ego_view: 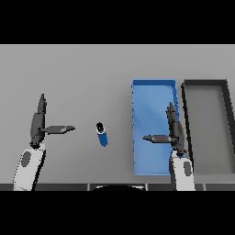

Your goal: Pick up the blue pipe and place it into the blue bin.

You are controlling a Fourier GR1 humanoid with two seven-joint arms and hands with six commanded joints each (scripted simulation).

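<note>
The grey desk (69,69) is a flat, matte, featureless surface. On its right side stand two long rectangular trays side by side: the blue bin (137,137), shallow with thin upright walls and an open top, and just beside it on the far right a dark grey bin (228,133) of the same shape.

The right robot hand (173,133) hovers over the blue bin's right half, fingers straight and pointing away from the robot, thumb stuck out to the left — it holds nothing. The left robot hand (38,124) shows at the left in the same pose, thumb pointing toward the middle, also empty.

The blue pipe (102,134) is a short, smooth cylinder lying on the desk left of the blue bin, apart from it, its dark open end toward the far side, tilted slightly.

The reach has not yet begun. Either hand could serve; the right one seems handier for the drop. A good grasp would probably come from above, fingers and thumb straddling the pipe across its width — a round, slick body may roll if nudged sideways.
</note>
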